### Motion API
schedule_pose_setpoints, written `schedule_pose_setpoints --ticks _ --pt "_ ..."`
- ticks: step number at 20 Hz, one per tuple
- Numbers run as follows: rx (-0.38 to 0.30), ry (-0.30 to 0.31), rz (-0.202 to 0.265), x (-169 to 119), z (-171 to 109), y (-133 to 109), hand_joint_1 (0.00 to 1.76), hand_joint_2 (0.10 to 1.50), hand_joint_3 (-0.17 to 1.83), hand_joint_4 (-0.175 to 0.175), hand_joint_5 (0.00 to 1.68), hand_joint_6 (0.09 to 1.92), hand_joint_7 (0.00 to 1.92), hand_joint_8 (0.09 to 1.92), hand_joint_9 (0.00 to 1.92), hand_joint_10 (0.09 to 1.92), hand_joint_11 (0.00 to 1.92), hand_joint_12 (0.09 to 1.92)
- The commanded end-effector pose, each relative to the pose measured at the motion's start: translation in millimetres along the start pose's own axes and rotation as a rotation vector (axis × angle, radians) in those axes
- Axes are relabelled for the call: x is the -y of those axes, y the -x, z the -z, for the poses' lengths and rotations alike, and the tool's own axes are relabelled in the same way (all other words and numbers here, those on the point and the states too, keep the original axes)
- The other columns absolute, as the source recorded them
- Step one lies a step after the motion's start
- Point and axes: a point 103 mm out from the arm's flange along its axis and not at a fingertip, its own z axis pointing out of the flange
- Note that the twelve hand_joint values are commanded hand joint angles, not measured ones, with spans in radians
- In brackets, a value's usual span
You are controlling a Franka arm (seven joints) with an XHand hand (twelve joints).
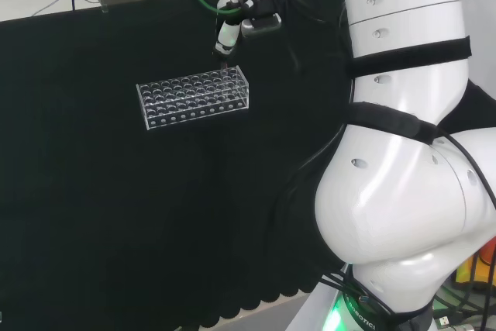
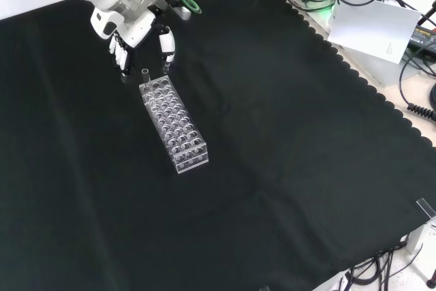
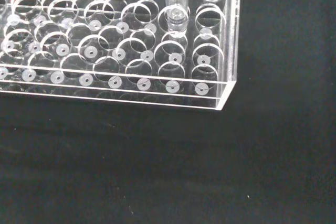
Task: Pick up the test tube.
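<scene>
Tube (image 2: 145,74) stands one hole in from the end of the rack (image 2: 178,131), between the hand's (image 2: 129,35) spread fingers (image 2: 165,51), untouched. Risk: if the fingers are closed off-centre, the tube could be tipped or the rack dragged along.

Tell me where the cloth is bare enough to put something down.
In the front view, the black cloth lies bare right of and below the clear rack. It is crowded only at the rack's upper end, where the hand hangs over the test tube.
</scene>
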Motion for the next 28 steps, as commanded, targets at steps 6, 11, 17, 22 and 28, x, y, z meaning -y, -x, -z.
schedule_pose_setpoints --ticks 6,11,17,22,28 --pt "0.006 0.056 0.009 -10.6 -7.7 -11.2 1.04 0.63 0.58 -0.154 0.58 0.68 0.85 0.85 0.74 0.76 0.5 1.43" --pt "0.016 0.074 0.009 -14.7 -5.3 -15.6 1.07 0.61 0.63 -0.166 0.67 0.72 0.94 0.83 0.81 0.73 0.54 1.4" --pt "0.038 0.106 0.0 -17.3 -3.4 -16.4 1.11 0.6 0.67 -0.175 0.9 0.66 1.19 0.71 0.96 0.65 0.63 1.35" --pt "0.068 0.146 -0.012 -20.1 -0.1 -18.5 1.22 0.8 0.38 -0.172 1.21 0.58 1.37 0.54 1.14 0.56 0.72 1.3" --pt "0.101 0.199 -0.013 -24.1 11.4 -23.9 1.4 0.75 0.42 -0.175 1.3 0.49 1.39 0.63 1.38 0.17 0.86 1.19"
